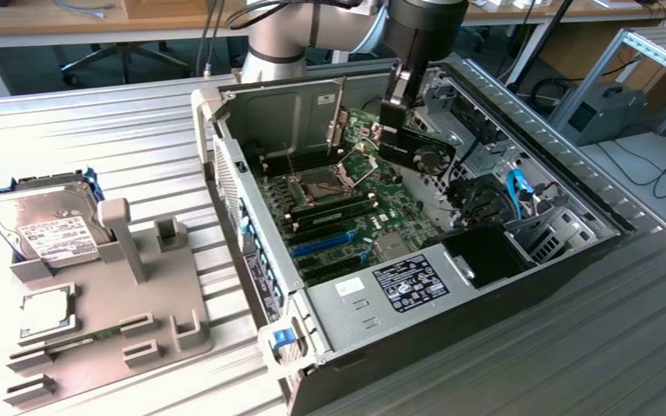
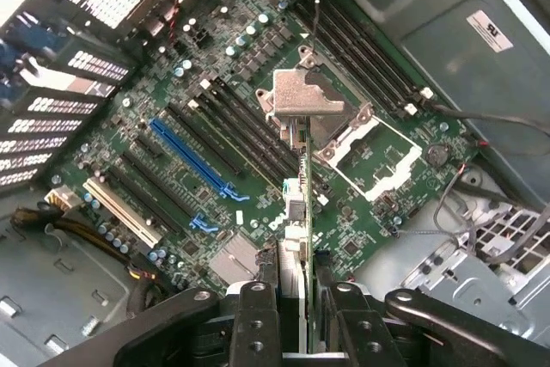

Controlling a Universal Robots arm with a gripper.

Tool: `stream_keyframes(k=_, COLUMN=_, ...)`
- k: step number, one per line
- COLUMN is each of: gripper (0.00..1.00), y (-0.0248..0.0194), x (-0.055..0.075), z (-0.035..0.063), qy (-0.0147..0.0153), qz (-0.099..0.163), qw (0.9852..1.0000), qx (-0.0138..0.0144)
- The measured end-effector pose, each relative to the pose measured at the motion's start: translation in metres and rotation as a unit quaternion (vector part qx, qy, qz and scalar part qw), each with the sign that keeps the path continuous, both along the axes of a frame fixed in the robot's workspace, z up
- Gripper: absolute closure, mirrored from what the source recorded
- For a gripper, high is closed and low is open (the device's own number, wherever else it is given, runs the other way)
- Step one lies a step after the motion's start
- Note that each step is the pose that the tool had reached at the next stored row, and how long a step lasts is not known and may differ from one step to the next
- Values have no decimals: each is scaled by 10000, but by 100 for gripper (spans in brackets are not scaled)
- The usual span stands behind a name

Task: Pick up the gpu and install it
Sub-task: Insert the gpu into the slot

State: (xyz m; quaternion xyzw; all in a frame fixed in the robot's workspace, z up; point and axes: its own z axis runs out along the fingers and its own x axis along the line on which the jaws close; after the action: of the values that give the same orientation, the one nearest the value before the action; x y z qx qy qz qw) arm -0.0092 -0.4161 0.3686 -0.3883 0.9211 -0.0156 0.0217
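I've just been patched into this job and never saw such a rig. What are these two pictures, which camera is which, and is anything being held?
The machine is one robot arm with an end effector at its tip. The exterior view comes from a camera off the arm, looking down on an open computer case lying on a ribbed metal table. At the exterior view's left, a grey tray holds a silver hard drive. The wrist view comes from a camera on the arm, looking past the end effector's fingers down at the green motherboard. The end effector is shut on the gpu, seen edge-on there with its metal bracket at the far end. The card appears to hang above the motherboard, not yet seated in a slot.
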Motion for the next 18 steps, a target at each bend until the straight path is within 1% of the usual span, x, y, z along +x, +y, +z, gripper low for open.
stream_keyframes(k=3, gripper=73, y=0, x=0, z=-1, qy=0, qz=162, qw=9999, qx=0)
stream_keyframes(k=10, gripper=73, y=0, x=0, z=-5, qy=0, qz=534, qw=9986, qx=0)
stream_keyframes(k=14, gripper=73, y=0, x=0, z=-8, qy=0, qz=810, qw=9967, qx=0)
stream_keyframes(k=18, gripper=73, y=0, x=0, z=-13, qy=0, qz=1166, qw=9932, qx=0)
